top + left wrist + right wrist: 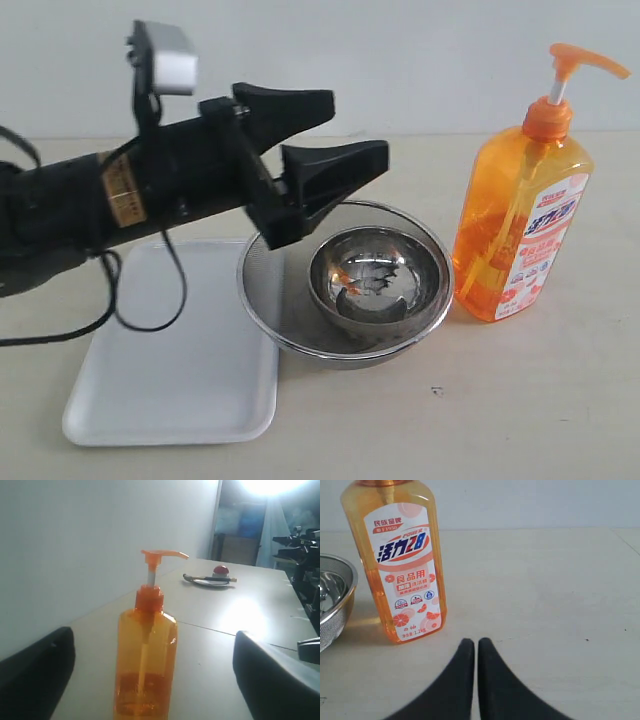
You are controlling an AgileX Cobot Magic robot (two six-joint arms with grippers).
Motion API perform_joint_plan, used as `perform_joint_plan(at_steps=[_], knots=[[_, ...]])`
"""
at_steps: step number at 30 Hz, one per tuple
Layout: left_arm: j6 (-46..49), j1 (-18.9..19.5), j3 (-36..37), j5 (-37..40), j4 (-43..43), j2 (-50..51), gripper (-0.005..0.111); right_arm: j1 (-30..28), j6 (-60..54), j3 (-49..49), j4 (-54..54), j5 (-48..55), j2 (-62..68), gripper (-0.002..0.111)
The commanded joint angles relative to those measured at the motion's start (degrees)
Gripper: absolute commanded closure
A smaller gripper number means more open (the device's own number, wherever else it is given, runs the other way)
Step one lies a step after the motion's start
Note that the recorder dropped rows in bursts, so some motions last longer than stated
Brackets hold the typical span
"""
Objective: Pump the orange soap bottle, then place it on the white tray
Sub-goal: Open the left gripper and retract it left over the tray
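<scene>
The orange soap bottle (522,222) stands upright on the table at the right, its pump head raised. The white tray (180,370) lies flat at the lower left. My left gripper (335,130) hangs open above the tray and the bowl, pointing at the bottle and well short of it. In the left wrist view the bottle (146,655) stands between my spread fingers (30,675), with clear gaps on both sides. My right gripper (472,644) is shut with nothing in it, well above the table and short of the bottle (400,565). It does not show in the exterior view.
A round steel mesh bowl (262,290) with a smaller steel bowl (375,280) inside sits between the tray and the bottle; its rim (335,605) shows in the right wrist view. A small plate with a red object (214,577) lies far off on the table.
</scene>
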Motion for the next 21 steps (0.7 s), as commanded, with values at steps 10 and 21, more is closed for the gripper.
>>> perform_joint_plan(at_steps=[10, 21], knots=[[6.2, 9.4, 20.3, -8.3, -4.8, -5.8, 0.027, -0.1, -0.2, 0.0, -0.1, -0.6, -0.3, 0.108], [6.3, 9.4, 20.3, -8.3, -4.2, -5.8, 0.027, -0.1, -1.4, 0.0, -9.1, -19.8, -0.3, 0.108]])
